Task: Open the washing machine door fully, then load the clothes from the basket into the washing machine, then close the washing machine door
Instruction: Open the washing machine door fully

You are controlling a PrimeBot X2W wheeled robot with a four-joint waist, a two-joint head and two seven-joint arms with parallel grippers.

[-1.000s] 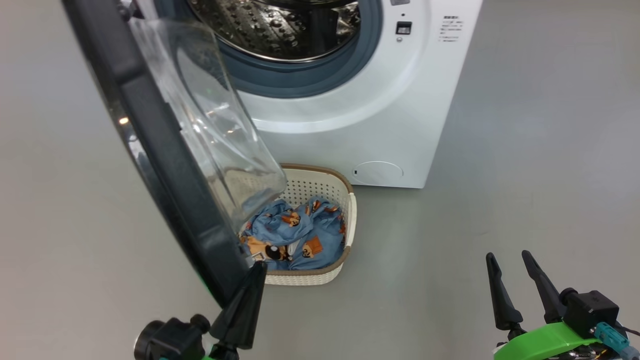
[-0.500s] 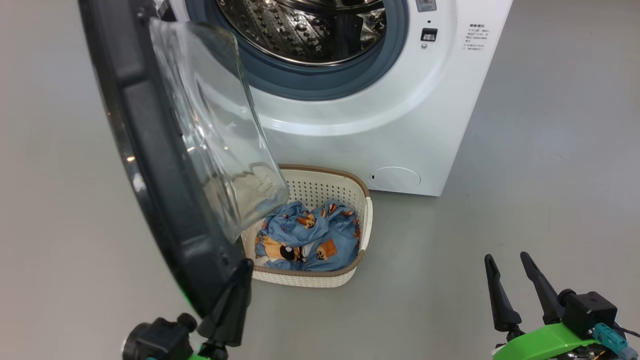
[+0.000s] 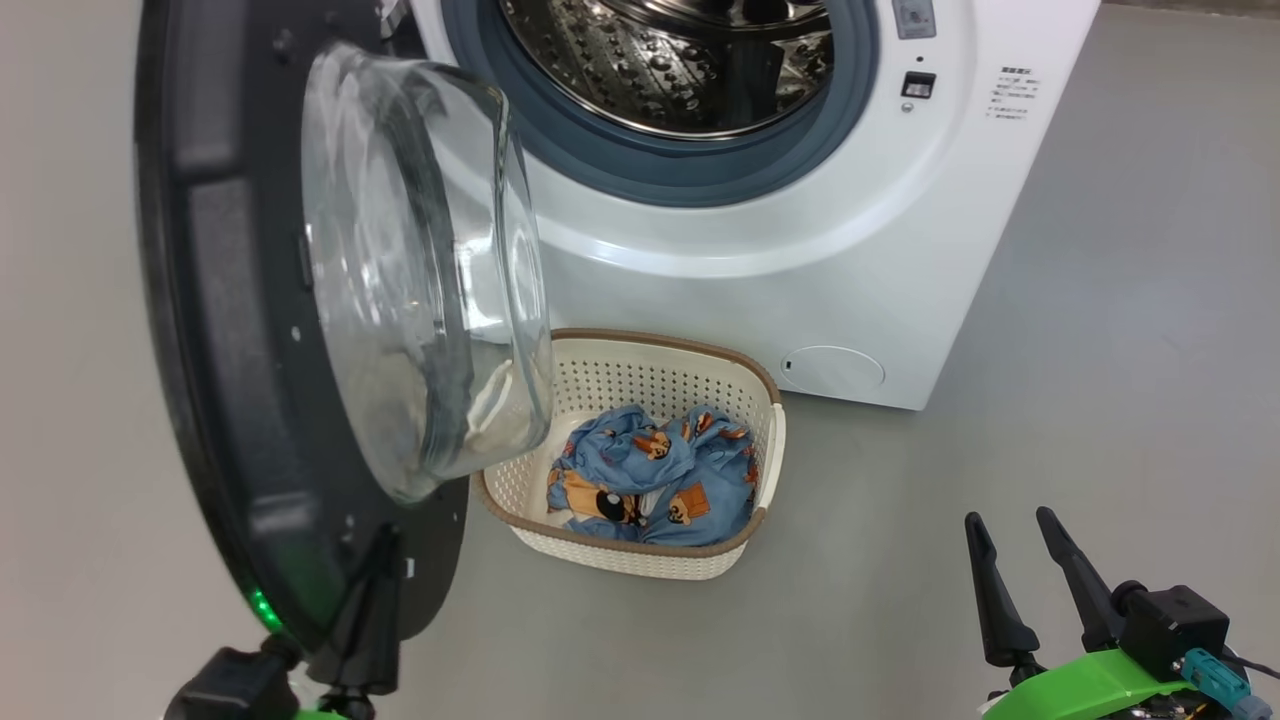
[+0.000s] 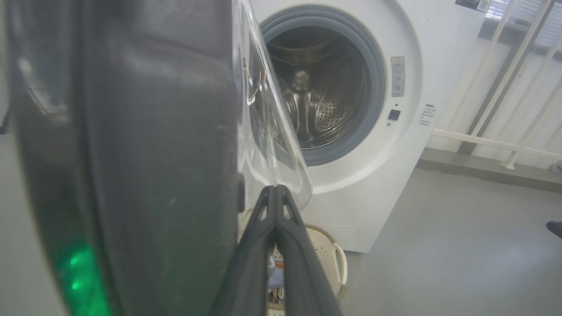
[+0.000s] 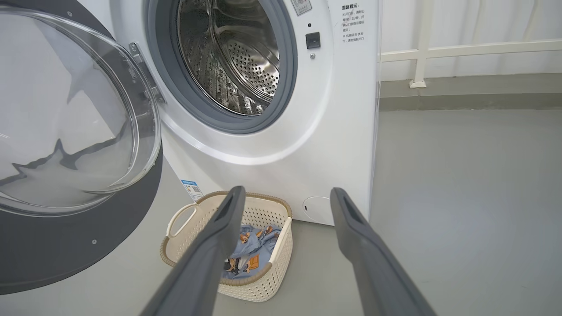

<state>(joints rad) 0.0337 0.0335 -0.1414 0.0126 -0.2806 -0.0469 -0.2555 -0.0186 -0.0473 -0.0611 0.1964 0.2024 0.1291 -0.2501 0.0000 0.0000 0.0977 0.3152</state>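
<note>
So the washing machine door (image 3: 230, 330) is swung out wide on the left of the washing machine (image 3: 800, 250), with its inner side and the big clear glass bowl facing across toward the basket. A green glow sits on the door's lower black rim. The left gripper (image 3: 383, 548) is down at that bottom edge with its jaws clenched tight and nothing between them. In the left wrist view its tip (image 4: 275, 189) is right by the lower lip of the glass, but I honestly can't tell if it's touching the door or just sitting beside it. The right gripper (image 3: 1008, 520) hangs off to the lower right over the grey floor (image 3: 1100, 400), well apart from everything, jaws spread wide and holding nothing. The basket (image 3: 775, 440) sits on the floor just in front of the machine, below the round opening, and in the head view its left end is tucked behind the glass bowl. The clothes (image 3: 660, 480) are bunched up in the bottom of the basket, blue with little orange figures. The steel drum (image 3: 690, 60) and its grey rubber seal (image 3: 640, 165) are in plain sight above it. A white railing (image 5: 461, 48) runs along the wall behind.
</note>
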